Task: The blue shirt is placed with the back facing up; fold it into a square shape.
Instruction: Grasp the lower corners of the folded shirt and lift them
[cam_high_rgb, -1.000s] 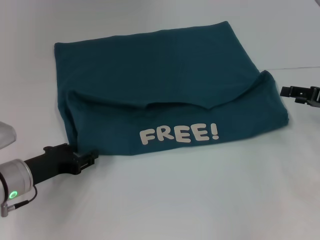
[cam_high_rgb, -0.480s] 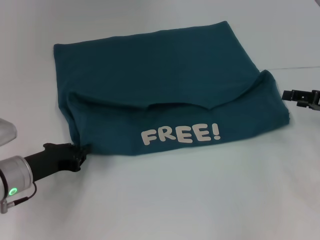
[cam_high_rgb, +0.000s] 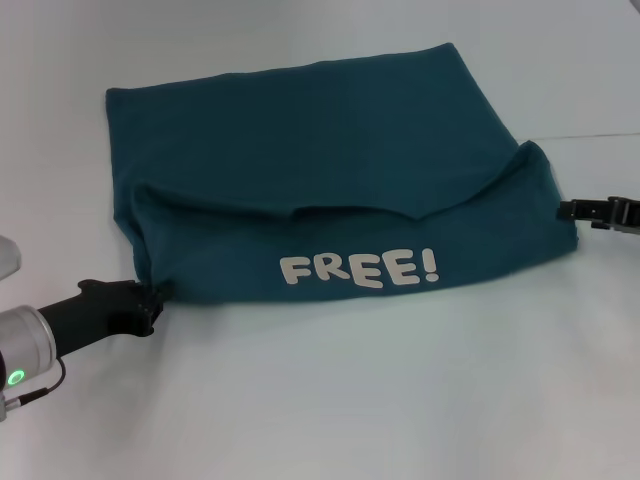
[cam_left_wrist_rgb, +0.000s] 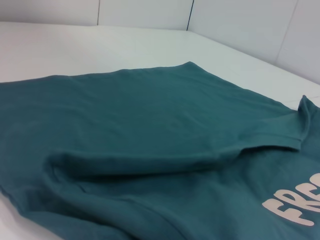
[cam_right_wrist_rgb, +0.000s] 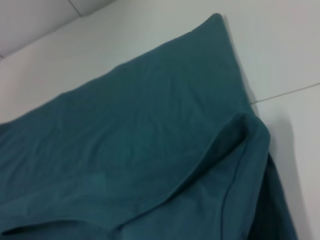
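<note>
1. Blue shirt (cam_high_rgb: 320, 190) lies mid-surface, partly folded: the far part lies over your near strip, and white "FREE!" lettering (cam_high_rgb: 358, 269) faces up along the near edge.
2. The far part's loose edge runs across the middle with a dip at its centre; the plain back shows beyond it, flat out to the far edge.
3. Left wrist view: same cloth (cam_left_wrist_rgb: 150, 140) from low at the near-left corner, loose edge crossing, first letters of the print at the frame edge.
4. Right wrist view: right-hand fold corner (cam_right_wrist_rgb: 245, 145) puckered up, the rest of the cloth lying flat.
5. Your left gripper (cam_high_rgb: 152, 300) sits at the shirt's near-left corner, tip touching the cloth edge. Jaws: closed on the cloth.
6. Your right gripper (cam_high_rgb: 568, 210) is low at the shirt's right edge, tip just meeting the fold. Jaws: cannot tell whether they grip.
7. White surface (cam_high_rgb: 400, 400) carries the shirt; a thin seam line (cam_high_rgb: 590, 136) runs off beyond the right corner.
</note>
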